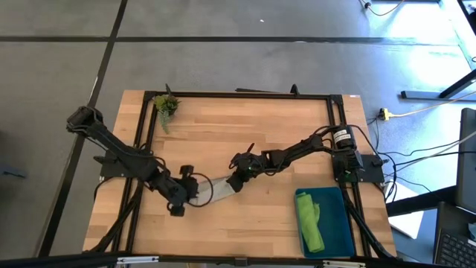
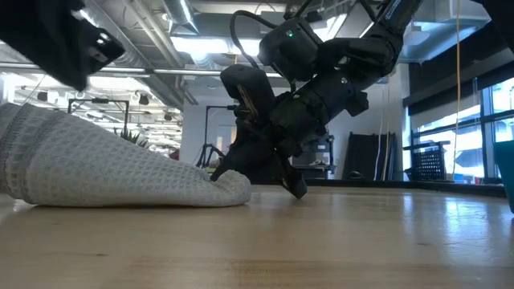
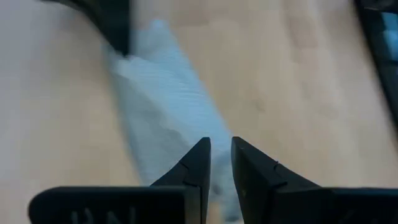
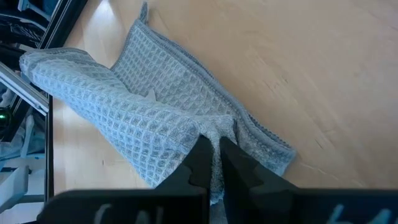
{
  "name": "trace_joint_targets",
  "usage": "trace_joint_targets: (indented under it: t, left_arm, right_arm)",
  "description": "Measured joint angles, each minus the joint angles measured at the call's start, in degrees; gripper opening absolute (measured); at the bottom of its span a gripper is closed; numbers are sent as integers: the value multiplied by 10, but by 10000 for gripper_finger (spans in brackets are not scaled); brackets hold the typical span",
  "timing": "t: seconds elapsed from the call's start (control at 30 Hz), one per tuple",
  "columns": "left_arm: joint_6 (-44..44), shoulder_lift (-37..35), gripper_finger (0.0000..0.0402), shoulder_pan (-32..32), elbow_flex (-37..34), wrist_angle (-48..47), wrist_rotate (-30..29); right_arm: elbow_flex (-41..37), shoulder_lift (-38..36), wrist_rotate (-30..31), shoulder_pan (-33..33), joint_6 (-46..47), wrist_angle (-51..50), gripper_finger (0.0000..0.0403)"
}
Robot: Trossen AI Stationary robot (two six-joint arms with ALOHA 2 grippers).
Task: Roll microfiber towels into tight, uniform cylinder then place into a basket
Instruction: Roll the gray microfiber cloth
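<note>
From above, the grey towel (image 1: 216, 191) lies mid-surface between both end effectors; the green towel (image 1: 310, 223) sits in the basket (image 1: 338, 216). Right wrist view: right end effector (image 4: 214, 149) pinches a fold. Left end effector (image 3: 221, 152) looks narrowed, above the cloth.

Grey-beige microfiber towel (image 1: 210, 192): waffle weave, loosely rolled and folded into an elongated bundle, lying flat on the wood table near its front-centre. One end is bulkier, the other tapers to a flat layered corner (image 4: 273, 152) with a stitched hem. Roll is loose and uneven, not a tight cylinder.

Lime green towel (image 1: 310, 221): rolled lengthwise, lying inside the basket along its left side.

Basket (image 1: 338, 219): dark teal rectangular bin, low walls, at the table's front-right corner, well apart from the grey towel.
</note>
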Motion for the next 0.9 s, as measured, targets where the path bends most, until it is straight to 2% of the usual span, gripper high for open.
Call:
trace_joint_targets:
  t: [0.13, 0.27, 0.53, 0.9]
  left_arm:
    - [21, 26, 55, -21, 0, 52, 43]
    - [64, 65, 55, -41, 2, 106, 45]
    - [23, 121, 55, -27, 1, 38, -66]
    - [-29, 203, 55, 13, 2, -1, -79]
  right_arm:
    - [0, 0, 0, 0, -3, 0, 17]
    - [0, 0, 0, 0, -4, 0, 17]
    - [0, 0, -2, 0, -5, 0, 17]
    - [0, 0, -2, 0, -5, 1, 17]
